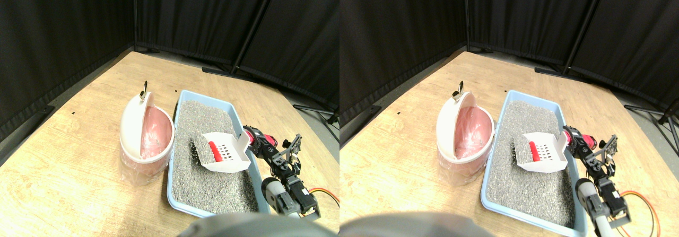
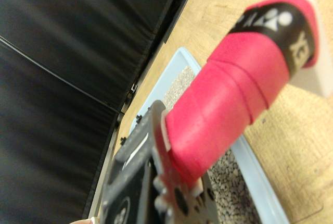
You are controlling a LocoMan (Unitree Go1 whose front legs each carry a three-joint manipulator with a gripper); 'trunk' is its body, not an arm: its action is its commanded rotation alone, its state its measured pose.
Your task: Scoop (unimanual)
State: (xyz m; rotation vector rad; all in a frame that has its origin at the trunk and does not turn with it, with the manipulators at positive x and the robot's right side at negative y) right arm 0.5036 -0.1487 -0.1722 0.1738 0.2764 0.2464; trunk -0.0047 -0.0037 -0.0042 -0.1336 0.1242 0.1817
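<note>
- The right manipulator [image 1: 284,186] reaches in from the lower right over a wooden table [image 1: 69,168], an orange cable [image 1: 323,192] trailing beside it.
- Its gripper [image 1: 258,140] meets the scoop's pink-wrapped handle [image 2: 229,104]; whether the jaws truly clamp it, or how wide they stand, cannot be told.
- The white slotted litter scoop [image 1: 225,152] sits over the grey litter [image 1: 204,181] near the middle of the light-blue litter tray [image 1: 175,194], carrying a small red object [image 1: 216,151].
- Just beside the tray stands a white bin [image 1: 139,141] with a pink liner [image 1: 156,133], its swing lid tipped open.
- Black curtains [image 1: 201,19] close off the far side.
</note>
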